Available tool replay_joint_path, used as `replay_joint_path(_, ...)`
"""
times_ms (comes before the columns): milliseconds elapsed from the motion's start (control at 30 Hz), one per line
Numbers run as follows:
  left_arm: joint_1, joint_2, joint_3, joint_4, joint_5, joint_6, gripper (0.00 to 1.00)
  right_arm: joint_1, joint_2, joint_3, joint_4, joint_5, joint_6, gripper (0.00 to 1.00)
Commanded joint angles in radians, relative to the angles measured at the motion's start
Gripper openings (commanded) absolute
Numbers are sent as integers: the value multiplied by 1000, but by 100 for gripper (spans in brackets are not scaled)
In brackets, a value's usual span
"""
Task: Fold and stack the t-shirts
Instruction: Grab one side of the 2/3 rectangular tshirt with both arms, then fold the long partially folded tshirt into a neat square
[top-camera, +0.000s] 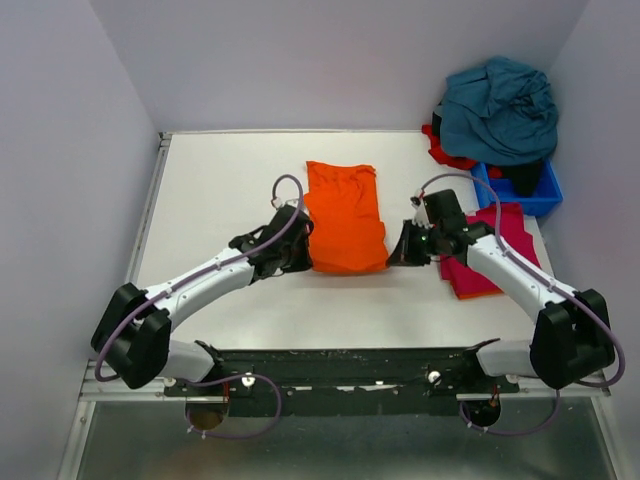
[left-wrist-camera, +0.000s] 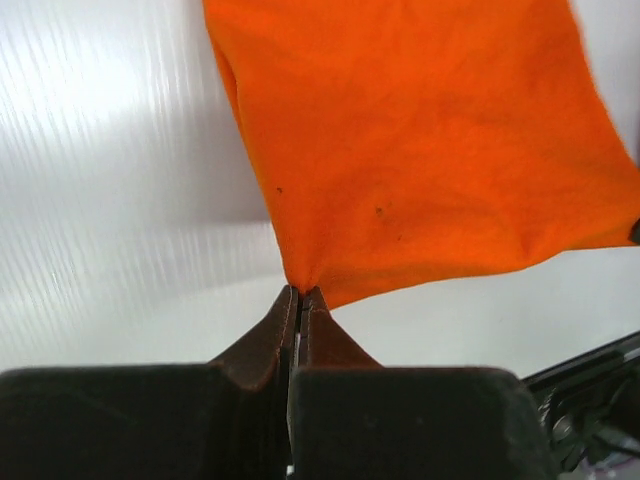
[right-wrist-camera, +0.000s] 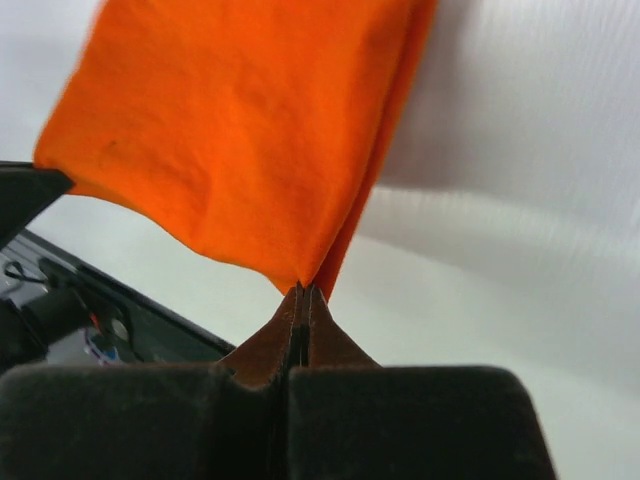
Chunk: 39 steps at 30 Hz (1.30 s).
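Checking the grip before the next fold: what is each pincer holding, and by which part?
The orange t-shirt: the left pincer is shut on its near left corner, the right pincer on its near right corner.

At mid-table you have the orange shirt (top-camera: 345, 215), folded into a long rectangle running away from you, mostly smooth. Its two near corners are pinched, one in the left gripper (left-wrist-camera: 300, 293) and one in the right gripper (right-wrist-camera: 303, 291), both clamped tight. To your right lies the magenta shirt (top-camera: 492, 255), folded flat. In the far right corner the teal shirt (top-camera: 500, 105) sits crumpled in a heap, with a red shirt (top-camera: 445, 152) poking out beneath it.
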<state>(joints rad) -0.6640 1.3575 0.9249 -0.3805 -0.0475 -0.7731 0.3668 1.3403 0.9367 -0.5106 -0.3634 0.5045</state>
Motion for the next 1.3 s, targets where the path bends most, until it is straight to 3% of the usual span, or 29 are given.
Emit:
replay_joint_path(0,-89,-99,-99,-92,-34,-81,0,6,-122,-139,-51,-66,8,1)
replay_joint_path(233,-167,-241,-149,-161,-46,-150,0,7,-285,-196,-123,-20,-4,1)
replay_joint_path(500,-100,-204,41,-250,-161,-62,0,6,-146,16,-144,90,-30,1)
replay_joint_path(867,147,122,317,-173,-109,104,0,-58,262,388,-126,127,-41,1)
replay_joint_path(1267,257,518,672,-150,-32,158,0,-129,603,700,-152,129,-35,1)
